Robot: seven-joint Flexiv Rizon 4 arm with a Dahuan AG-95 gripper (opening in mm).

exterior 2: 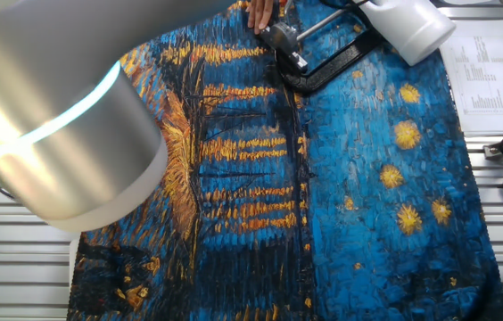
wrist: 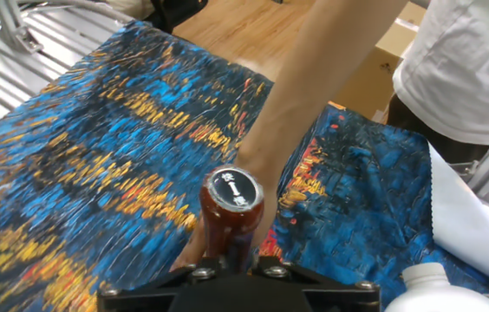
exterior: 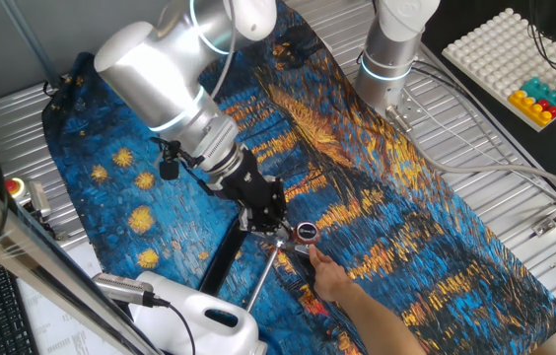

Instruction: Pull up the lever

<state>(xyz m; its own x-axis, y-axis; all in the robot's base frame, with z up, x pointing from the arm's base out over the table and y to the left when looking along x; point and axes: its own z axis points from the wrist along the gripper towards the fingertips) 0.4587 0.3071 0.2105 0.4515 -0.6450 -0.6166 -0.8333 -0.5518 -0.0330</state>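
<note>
- While my arm leans low over the near side of the desk in one fixed view, my gripper (exterior: pixel 280 229) sits at the lever (exterior: pixel 305 234), close to the desk's front edge.
- From the hand view, the lever's dark-red knob (wrist: pixel 232 214) stands just ahead of my fingers, its round cap with white markings facing the camera; my gripper (wrist: pixel 231 269) is clamped around the knob's lower part.
- Below the knob a thin silver rod (exterior: pixel 261 276) runs down toward the front edge, and a flat black bar (exterior: pixel 221 256) lies beside it on the cloth.
- A person's hand (exterior: pixel 335 279) reaches in from the front edge, fingertips just beside the knob; whether they touch it I cannot tell.
- The blue and orange painted cloth (exterior: pixel 406 187) covers most of the desk.
- In the other fixed view, the lever mechanism (exterior 2: pixel 284 40) shows at the far edge, with the black bar (exterior 2: pixel 332 61) angling away from it and the hand (exterior 2: pixel 259 14) right next to it.
- A white plastic jug (exterior: pixel 199 318) rests near the front left corner, beside the black bar.
</note>
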